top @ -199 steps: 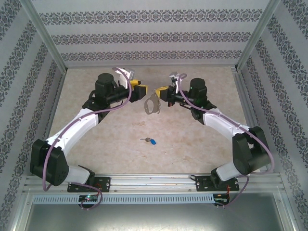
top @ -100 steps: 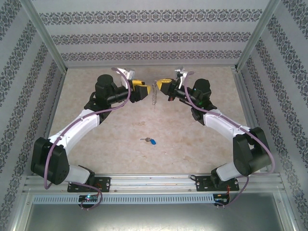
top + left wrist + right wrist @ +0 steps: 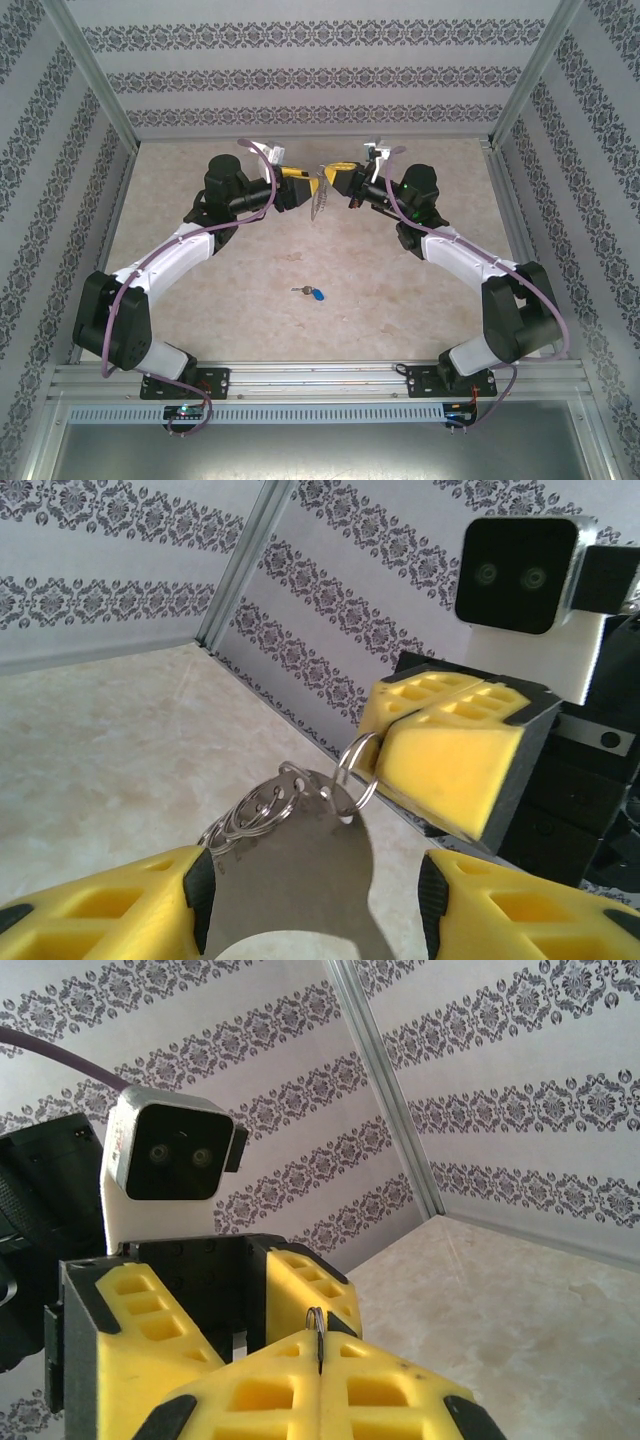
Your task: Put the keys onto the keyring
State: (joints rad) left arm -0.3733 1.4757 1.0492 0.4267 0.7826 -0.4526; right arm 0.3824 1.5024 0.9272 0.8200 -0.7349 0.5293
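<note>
My right hand [image 3: 336, 179] pinches the keyring [image 3: 320, 200] at upper centre and my left hand [image 3: 297, 187] gapes around it; closing off-centre could twist it free, while the keys [image 3: 312, 293] lie mid-frame on the bench [image 3: 400, 300].

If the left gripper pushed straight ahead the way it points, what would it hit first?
The keyring, between the open fingers of the left gripper; just beyond, the right gripper, shut on its small ring. How far beyond is hard to judge.

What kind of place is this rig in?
Probably a lab test cell: wallpapered panel walls on aluminium frame posts, a marble-look tabletop, left arm and right arm bolted to a rail.
</note>
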